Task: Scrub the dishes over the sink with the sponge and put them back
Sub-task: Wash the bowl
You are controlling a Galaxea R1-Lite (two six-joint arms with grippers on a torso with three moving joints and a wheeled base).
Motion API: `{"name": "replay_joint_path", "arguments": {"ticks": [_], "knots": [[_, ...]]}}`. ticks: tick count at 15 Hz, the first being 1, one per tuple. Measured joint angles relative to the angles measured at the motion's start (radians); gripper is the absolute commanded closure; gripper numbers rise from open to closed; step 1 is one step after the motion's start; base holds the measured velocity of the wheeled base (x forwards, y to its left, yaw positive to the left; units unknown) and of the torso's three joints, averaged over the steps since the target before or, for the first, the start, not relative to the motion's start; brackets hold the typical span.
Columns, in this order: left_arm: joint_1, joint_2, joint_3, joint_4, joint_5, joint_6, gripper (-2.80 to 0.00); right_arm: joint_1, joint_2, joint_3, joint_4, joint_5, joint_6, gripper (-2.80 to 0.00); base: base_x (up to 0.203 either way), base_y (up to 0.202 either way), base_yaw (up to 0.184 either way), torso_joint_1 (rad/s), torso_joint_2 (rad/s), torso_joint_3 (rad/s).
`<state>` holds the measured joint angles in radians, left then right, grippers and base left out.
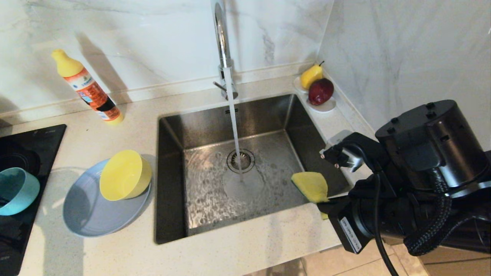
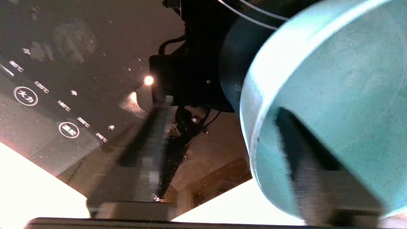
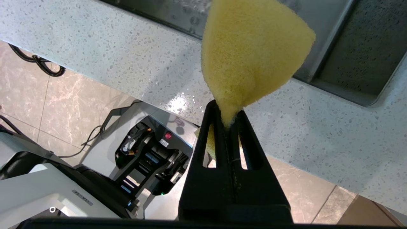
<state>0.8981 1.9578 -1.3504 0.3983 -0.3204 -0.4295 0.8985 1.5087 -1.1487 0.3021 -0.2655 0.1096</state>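
your right gripper sits closest to the head camera, at the sink's front right corner, its jaws pinched almost fully together on 1 corner of the sponge, which fans out yellow over the sink's near edge. that thin pinch is your first risk: press hard on a dish and the soft corner could slip out, dropping the sponge into the sink under the running tap. your left gripper is off to the sink's left, over the black cooktop, with the teal-blue bowl upright. in the left wrist view 1 finger lies inside the bowl and the other outside, so the jaws straddle its wall, but that view is blurred and you cannot tell whether they are clamped or loose. a loose hold could let the bowl fall onto the cooktop glass. between cooktop and sink, the yellow-green bowl leans on the grey-blue plate and could roll if nudged.
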Motion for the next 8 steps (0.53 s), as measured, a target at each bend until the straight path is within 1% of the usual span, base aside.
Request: {"name": "replay_joint_path", "arguments": {"ticks": [6,8], "knots": [[0.001,0.000,-0.022,0.010,-0.002,-0.007,0.00,0.000,0.000,0.000,0.000,0.000,0.000,0.00,0.000,0.000,0.000,0.000,0.00,0.000],[0.000,-0.008,-0.056,0.056,-0.007,-0.006,0.00,0.000,-0.001,0.001,0.000,0.000,0.000,0.00,0.000,0.000,0.000,0.000,0.00,0.000]]}}
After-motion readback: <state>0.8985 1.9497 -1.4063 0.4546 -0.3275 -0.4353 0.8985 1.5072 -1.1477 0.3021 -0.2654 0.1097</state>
